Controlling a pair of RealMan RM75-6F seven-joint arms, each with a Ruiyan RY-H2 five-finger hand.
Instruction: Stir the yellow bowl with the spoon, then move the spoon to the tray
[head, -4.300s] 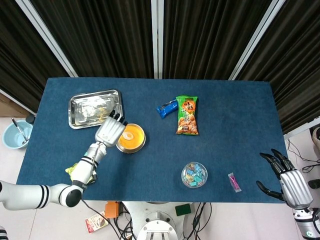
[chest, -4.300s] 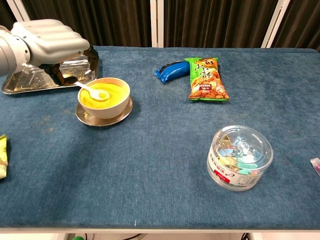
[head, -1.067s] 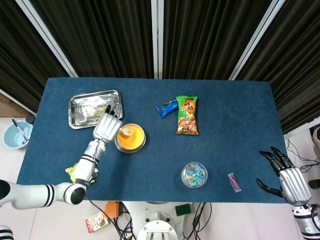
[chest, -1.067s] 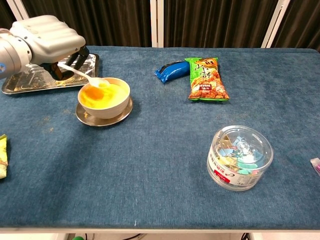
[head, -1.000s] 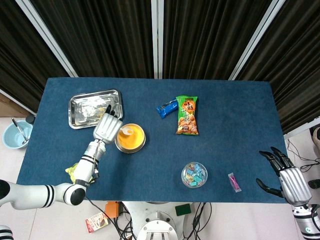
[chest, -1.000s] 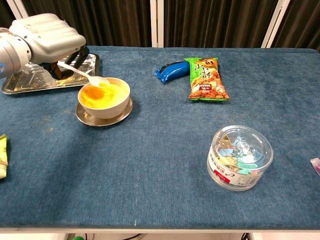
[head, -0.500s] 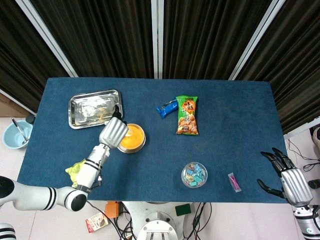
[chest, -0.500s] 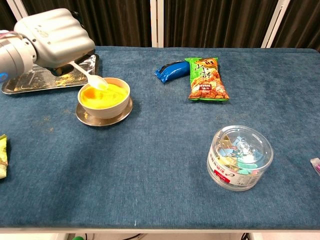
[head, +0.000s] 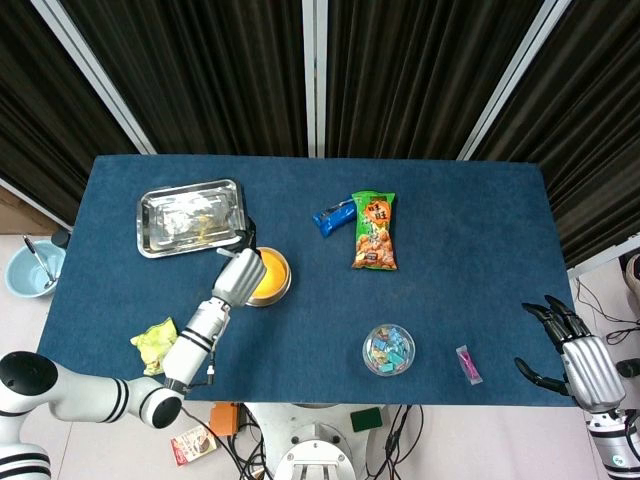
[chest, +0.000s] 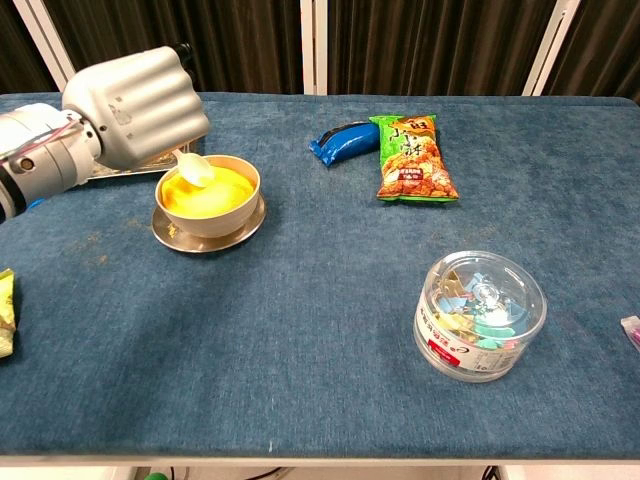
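Head view: we see the left hand (head: 240, 274) over the left edge of the yellow bowl on its steel saucer (head: 268, 277); half a second ago it sat in almost the same place, so the hand has barely shifted over the bowl. The shiny rectangular steel tray (head: 190, 216) lies just up-left of the bowl, near but apart. The right hand (head: 583, 366) hangs off the tabletop's (head: 470, 260) right corner, fingers spread, holding nothing, unchanged across the earlier frames. We also note a green snack bag (head: 373, 230), a blue packet (head: 333, 215), a clear round tub of clips (head: 388, 349), a small pink item (head: 468, 364) and a crumpled yellow-green wrapper (head: 155, 341). Chest view: the left hand (chest: 135, 95) grips the white plastic spoon (chest: 193, 166), handle hidden under the fingers, which are closed around it. The spoon's bowl now sits at the far-left rim of the yellow bowl (chest: 208, 196), just above the yellow contents; a second ago it was held out flatter, and now it tips steeply down. We judge this to be mid-stir, with the transfer to the tray (chest: 125, 168), mostly hidden behind the hand, not yet begun.
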